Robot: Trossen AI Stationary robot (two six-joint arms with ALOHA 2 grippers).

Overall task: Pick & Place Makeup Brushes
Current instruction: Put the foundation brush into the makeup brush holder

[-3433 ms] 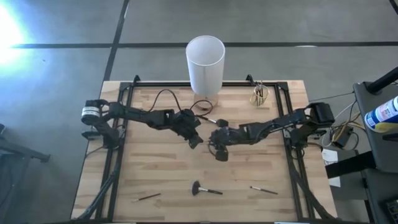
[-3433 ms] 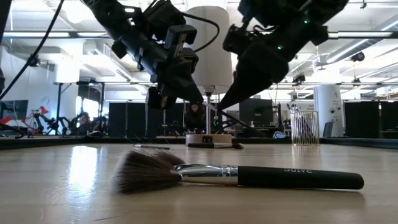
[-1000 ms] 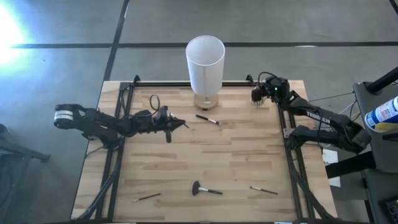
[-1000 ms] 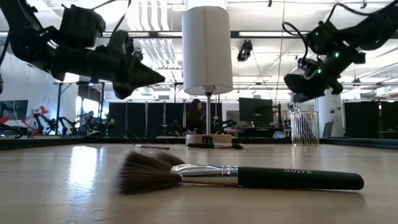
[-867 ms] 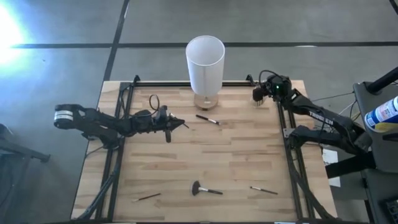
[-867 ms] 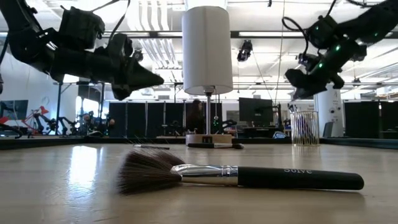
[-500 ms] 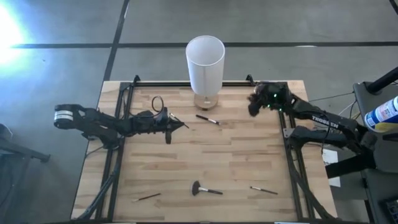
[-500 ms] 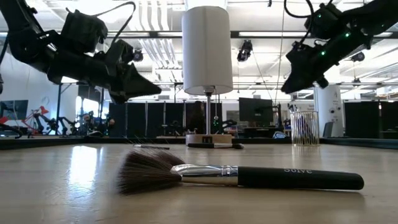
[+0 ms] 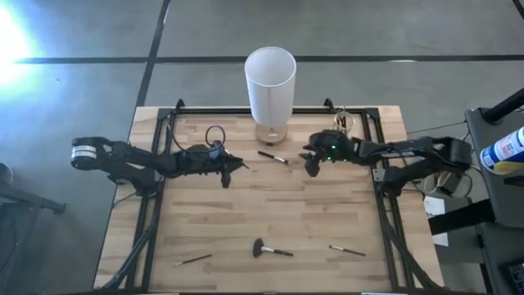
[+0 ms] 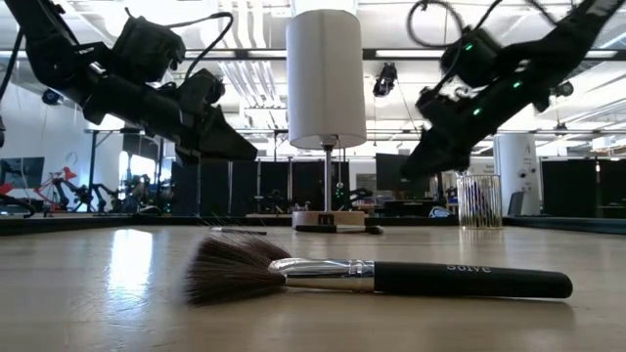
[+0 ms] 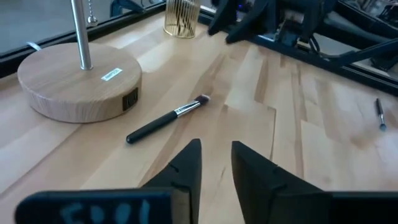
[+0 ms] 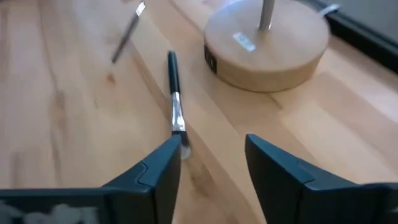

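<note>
A thin dark makeup brush [image 9: 273, 157] lies flat on the wood beside the lamp base [image 11: 78, 87]. It also shows in the left wrist view [image 11: 168, 118] and the right wrist view [image 12: 175, 102]. My left gripper [image 9: 237, 166] stands open to its left, above the table. My right gripper [image 9: 309, 160] stands open to its right, slanting down at the bristle end [image 12: 181, 146]. A fan brush [image 10: 372, 277] lies flat near the front edge. Two more thin brushes [image 9: 348, 251] [image 9: 196, 260] lie there too. Both grippers hold nothing.
A white-shaded lamp [image 9: 270, 82] stands at the back middle. A gold wire holder [image 9: 342, 123] with brushes stands at the back right corner. Black frame rails [image 9: 155, 205] run along the table's left and right sides. Bare wood lies in the table's middle.
My right gripper has swung from the holder at the back right toward the table's middle and down, stopping just right of the brush by the lamp base. My left gripper has drawn back from the middle to the left and tipped its fingers down a little.
</note>
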